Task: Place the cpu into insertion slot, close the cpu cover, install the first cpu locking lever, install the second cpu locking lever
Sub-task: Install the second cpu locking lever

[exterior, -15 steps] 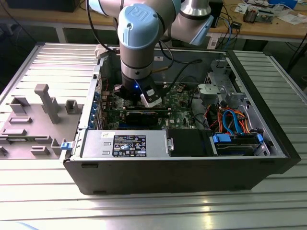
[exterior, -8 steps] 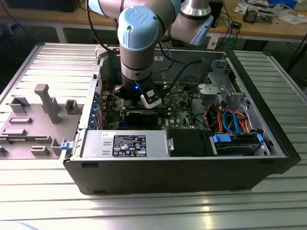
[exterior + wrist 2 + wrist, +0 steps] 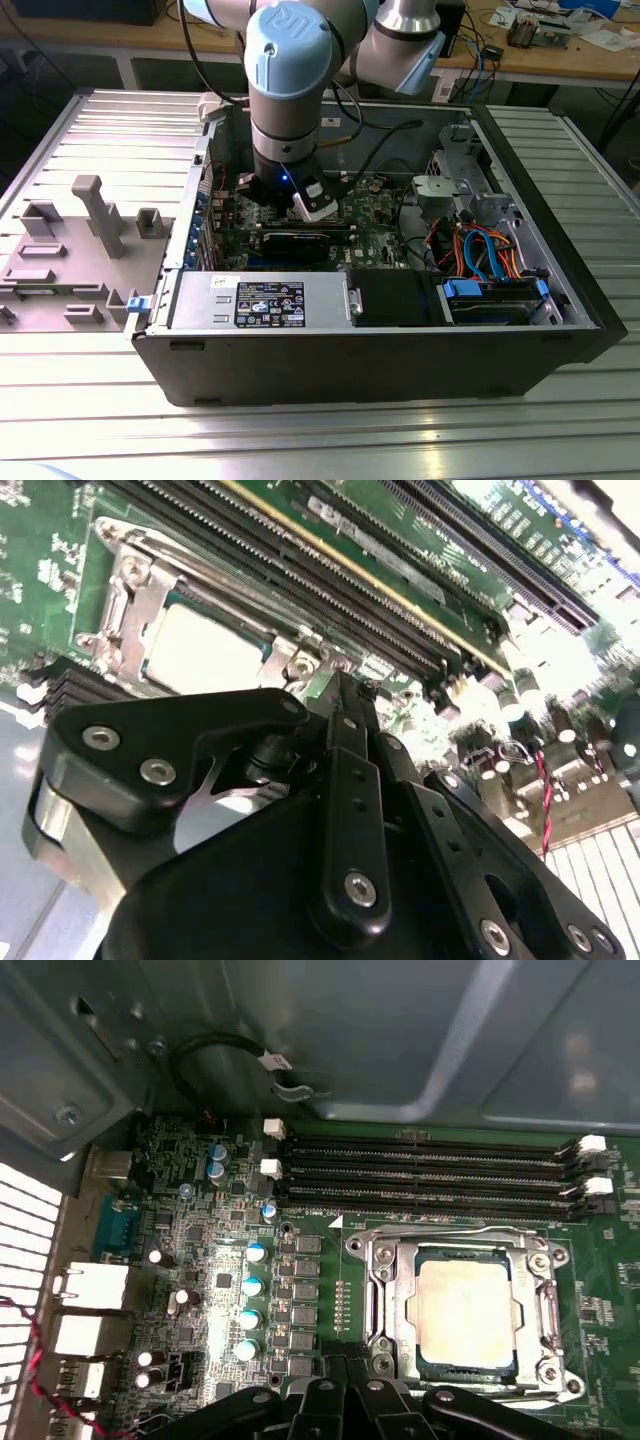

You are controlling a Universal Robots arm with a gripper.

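Your gripper (image 3: pixel 345 1385) hangs low over the motherboard (image 3: pixel 200 1260), its black fingers (image 3: pixel 345 730) drawn narrow, nearly together, holding nothing you can see. Just beyond the fingertips, the cpu (image 3: pixel 465 1305) lies flat in the insertion slot (image 3: pixel 425 1365), with the cpu cover (image 3: pixel 385 1280) closed around it as a silver frame. Farther back, long black memory slots (image 3: pixel 430 1175) run along the board's far edge beside the case wall (image 3: pixel 400 1040).

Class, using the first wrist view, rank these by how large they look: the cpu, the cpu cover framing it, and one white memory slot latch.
Largest to smallest:
1. cpu cover, the silver frame closed around the chip.
2. cpu, seated inside the frame's window.
3. white memory slot latch, by far the smallest.
All three lie on the same board, so nearness should not upset the order.
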